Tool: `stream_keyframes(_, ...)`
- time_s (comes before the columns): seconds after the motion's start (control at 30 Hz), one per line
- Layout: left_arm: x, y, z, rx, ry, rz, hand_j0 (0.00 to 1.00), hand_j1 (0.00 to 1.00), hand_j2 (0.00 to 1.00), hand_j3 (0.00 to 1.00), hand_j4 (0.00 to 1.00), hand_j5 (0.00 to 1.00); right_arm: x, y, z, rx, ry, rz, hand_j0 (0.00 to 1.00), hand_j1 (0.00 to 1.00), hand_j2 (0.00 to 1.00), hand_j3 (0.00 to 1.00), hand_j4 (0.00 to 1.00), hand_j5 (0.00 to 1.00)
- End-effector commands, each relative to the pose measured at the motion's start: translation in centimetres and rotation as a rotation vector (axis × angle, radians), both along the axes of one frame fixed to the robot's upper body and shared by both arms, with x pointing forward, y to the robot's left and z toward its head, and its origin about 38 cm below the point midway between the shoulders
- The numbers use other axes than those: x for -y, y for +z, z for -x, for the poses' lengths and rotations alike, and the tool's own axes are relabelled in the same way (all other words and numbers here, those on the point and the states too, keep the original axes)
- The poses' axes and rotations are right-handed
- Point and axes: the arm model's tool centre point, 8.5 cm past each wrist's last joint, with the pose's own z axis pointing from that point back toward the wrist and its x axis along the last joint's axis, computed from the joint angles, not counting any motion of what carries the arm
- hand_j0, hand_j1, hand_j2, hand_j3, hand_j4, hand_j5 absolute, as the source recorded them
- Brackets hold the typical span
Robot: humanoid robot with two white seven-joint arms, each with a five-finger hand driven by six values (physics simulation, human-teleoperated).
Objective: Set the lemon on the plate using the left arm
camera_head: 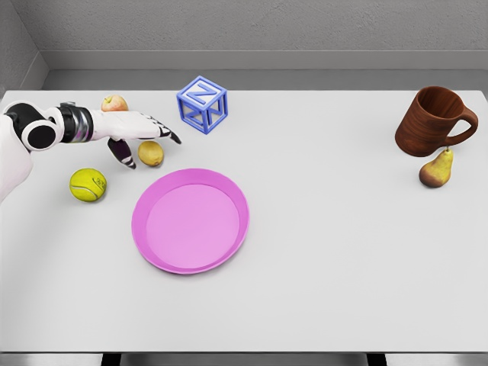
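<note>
A small yellow lemon point(151, 153) lies on the white table just above the upper left rim of the pink plate point(191, 220). My left hand point(146, 140) reaches in from the left edge and hovers over the lemon. Its fingers point(158, 128) are stretched out above the fruit and the thumb point(123, 155) hangs down on its left side. The hand is open and holds nothing. The plate holds nothing. My right arm does not show.
A tennis ball point(88, 184) sits left of the plate. An apple point(114, 103) lies behind the hand, a blue letter cube point(203, 104) beside it. At the far right stand a brown mug point(432, 122) and a pear point(436, 169).
</note>
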Motion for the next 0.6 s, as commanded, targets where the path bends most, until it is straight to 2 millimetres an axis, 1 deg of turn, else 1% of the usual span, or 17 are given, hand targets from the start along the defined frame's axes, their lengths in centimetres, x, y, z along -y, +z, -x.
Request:
stream_keyframes(0.0,-0.03,0.07,-0.02,0.000,0.004,0.006,0.78,0.78,0.78,0.78,0.78,0.78,0.01,0.00,0.01,0.000,0.000,0.000,1.00,1.00,1.00,1.00,1.00,1.00)
stream_keyframes(0.1,-0.12,0.08,-0.02,0.000,0.005,0.005,0.72,0.72,0.72,0.72,0.72,0.72,0.01,0.00,0.01,0.000,0.000,0.000,1.00,1.00,1.00,1.00,1.00,1.00)
stream_keyframes(0.2,-0.20,-0.03,0.03,-0.002,0.006,0.003,0.71,0.71,0.71,0.71,0.71,0.71,0.01,0.00,0.01,0.000,0.000,0.000,1.00,1.00,1.00,1.00,1.00,1.00)
stream_keyframes(0.33,-0.18,-0.06,0.05,-0.003,0.005,0.002,0.66,0.66,0.66,0.66,0.66,0.66,0.01,0.00,0.01,0.000,0.000,0.000,1.00,1.00,1.00,1.00,1.00,1.00)
stream_keyframes(0.57,-0.20,-0.13,0.10,-0.005,0.005,0.003,0.60,0.60,0.60,0.60,0.60,0.60,0.01,0.00,0.01,0.000,0.000,0.000,1.00,1.00,1.00,1.00,1.00,1.00)
